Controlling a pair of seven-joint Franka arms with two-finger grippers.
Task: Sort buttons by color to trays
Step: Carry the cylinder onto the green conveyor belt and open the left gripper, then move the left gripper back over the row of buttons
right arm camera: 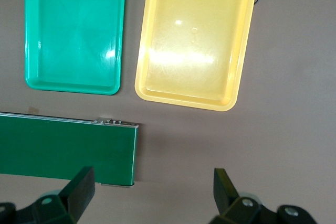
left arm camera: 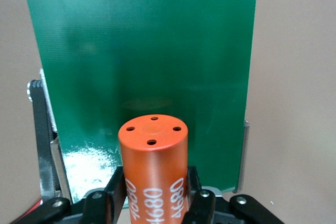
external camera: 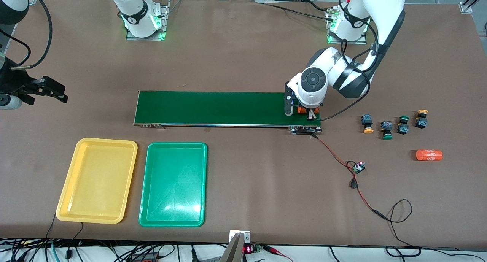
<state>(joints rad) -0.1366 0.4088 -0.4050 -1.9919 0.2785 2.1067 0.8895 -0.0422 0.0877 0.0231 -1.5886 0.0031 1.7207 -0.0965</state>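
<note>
Four buttons lie in a row on the table at the left arm's end: a yellow one point(external camera: 367, 124), two green ones point(external camera: 387, 130) point(external camera: 403, 124) and a yellow one point(external camera: 421, 118). The yellow tray point(external camera: 106, 141) and the green tray point(external camera: 177, 144) lie side by side, empty, nearer the camera than the belt; both show in the right wrist view point(right arm camera: 184, 100) point(right arm camera: 73, 88). My left gripper point(external camera: 307, 114) point(left arm camera: 156, 195) is shut on an orange "4680" cylinder point(left arm camera: 153, 156), on its side over the belt's end. My right gripper point(external camera: 53, 91) point(right arm camera: 153, 182) is open and empty, up over the table at the right arm's end.
The long dark green conveyor belt point(external camera: 213, 108) point(left arm camera: 147, 51) point(right arm camera: 63, 150) runs across the middle. A second orange "4680" cylinder point(external camera: 428, 155) lies nearer the camera than the buttons. A small circuit board point(external camera: 358, 167) with red and black wires trails from the belt's end.
</note>
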